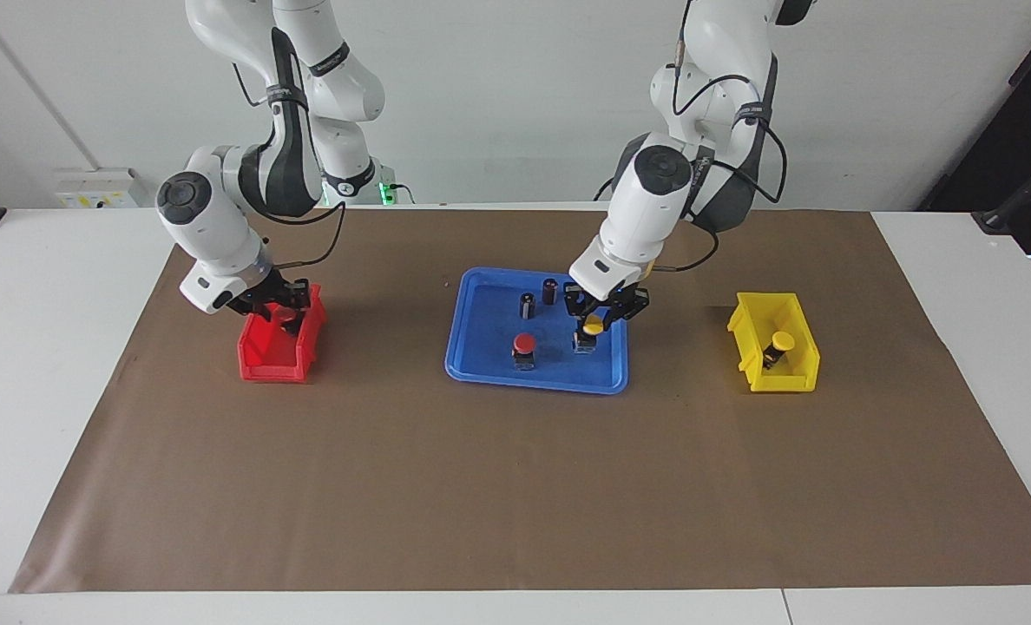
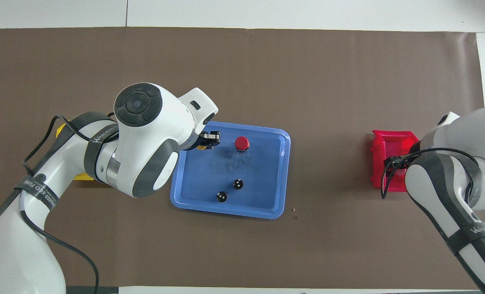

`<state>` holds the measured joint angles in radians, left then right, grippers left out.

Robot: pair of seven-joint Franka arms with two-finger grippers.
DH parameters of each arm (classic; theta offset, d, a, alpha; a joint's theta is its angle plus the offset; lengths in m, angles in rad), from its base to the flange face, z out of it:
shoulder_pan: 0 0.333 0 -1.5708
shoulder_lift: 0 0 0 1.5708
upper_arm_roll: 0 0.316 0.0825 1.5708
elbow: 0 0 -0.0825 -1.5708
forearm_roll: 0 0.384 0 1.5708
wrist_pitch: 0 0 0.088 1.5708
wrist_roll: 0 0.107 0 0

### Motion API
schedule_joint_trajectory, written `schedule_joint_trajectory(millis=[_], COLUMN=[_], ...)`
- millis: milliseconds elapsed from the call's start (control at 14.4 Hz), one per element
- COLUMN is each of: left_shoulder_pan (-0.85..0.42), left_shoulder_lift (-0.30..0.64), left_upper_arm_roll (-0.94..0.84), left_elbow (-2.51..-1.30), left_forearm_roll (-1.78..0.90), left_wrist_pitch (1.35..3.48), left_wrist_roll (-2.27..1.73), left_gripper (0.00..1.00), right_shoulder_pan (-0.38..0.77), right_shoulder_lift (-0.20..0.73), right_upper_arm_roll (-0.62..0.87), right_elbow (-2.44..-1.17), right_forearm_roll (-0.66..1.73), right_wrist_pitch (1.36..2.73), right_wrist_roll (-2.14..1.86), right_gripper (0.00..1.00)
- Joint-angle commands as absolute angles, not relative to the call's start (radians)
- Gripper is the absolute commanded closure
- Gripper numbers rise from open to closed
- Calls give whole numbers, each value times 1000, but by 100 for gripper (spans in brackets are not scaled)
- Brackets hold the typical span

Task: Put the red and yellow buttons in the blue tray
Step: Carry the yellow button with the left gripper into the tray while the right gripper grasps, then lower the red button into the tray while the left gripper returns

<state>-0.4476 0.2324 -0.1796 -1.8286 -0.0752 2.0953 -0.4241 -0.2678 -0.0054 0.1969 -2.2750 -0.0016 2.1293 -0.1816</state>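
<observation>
The blue tray (image 1: 481, 373) (image 2: 177, 200) lies mid-table with one red button (image 1: 524, 345) (image 2: 241, 143) standing in it. My left gripper (image 1: 596, 323) (image 2: 210, 141) is shut on a yellow button (image 1: 594, 326). It hangs low over the tray's end toward the left arm; I cannot tell whether the button touches the floor. A second yellow button (image 1: 780, 343) lies in the yellow bin (image 1: 776, 356). My right gripper (image 1: 283, 311) reaches down into the red bin (image 1: 264, 360) (image 2: 383, 141), where a dark button body shows at its tip. In the overhead view its own arm hides it.
Two dark capless cylinders (image 1: 528, 305) (image 1: 550, 291) stand in the tray's part nearer the robots. The red bin sits toward the right arm's end and the yellow bin toward the left arm's end, both on the brown mat.
</observation>
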Motion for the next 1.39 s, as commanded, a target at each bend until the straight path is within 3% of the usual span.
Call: schedule_joint_trajectory(millis=[0,209,557,626,696,766,1114,1322], left_shoulder_pan=[-509,-511,-515,-517,-518,-517,-512,-422], left_shoulder_lift=[276,320,351,351,353,351,307,227], left_upper_arm_roll=[-163,-164,-161,-161,-161,-163,-158,-153], left_elbow=[-1782,-1781,-1781,-1781,-1782,-1779,-1680,-1736], left_forearm_roll=[9,21,21,21,21,23,21,21], left_wrist_pitch=[2054,2091,2134,2134,2137,2135,1947,1905], left_wrist_roll=[-469,-512,-522,-528,-569,-627,-641,-629], left_gripper=[65,65,65,54,27,15,13,12], right_shoulder_pan=[-282,-284,-282,-282,-279,-275,-224,-111], right_shoulder_lift=[-38,-38,-35,-28,-19,-3,52,124], right_upper_arm_roll=[198,198,199,199,198,199,202,206], right_elbow=[-2315,-2315,-2300,-2271,-2232,-2176,-1829,-1628], right_forearm_roll=[18,18,18,18,18,18,12,18], right_wrist_pitch=[2160,2163,2152,2140,2102,2048,1713,1594], right_wrist_roll=[-230,-232,-224,-227,-227,-227,-180,16], right_gripper=[46,54,83,83,83,83,83,83])
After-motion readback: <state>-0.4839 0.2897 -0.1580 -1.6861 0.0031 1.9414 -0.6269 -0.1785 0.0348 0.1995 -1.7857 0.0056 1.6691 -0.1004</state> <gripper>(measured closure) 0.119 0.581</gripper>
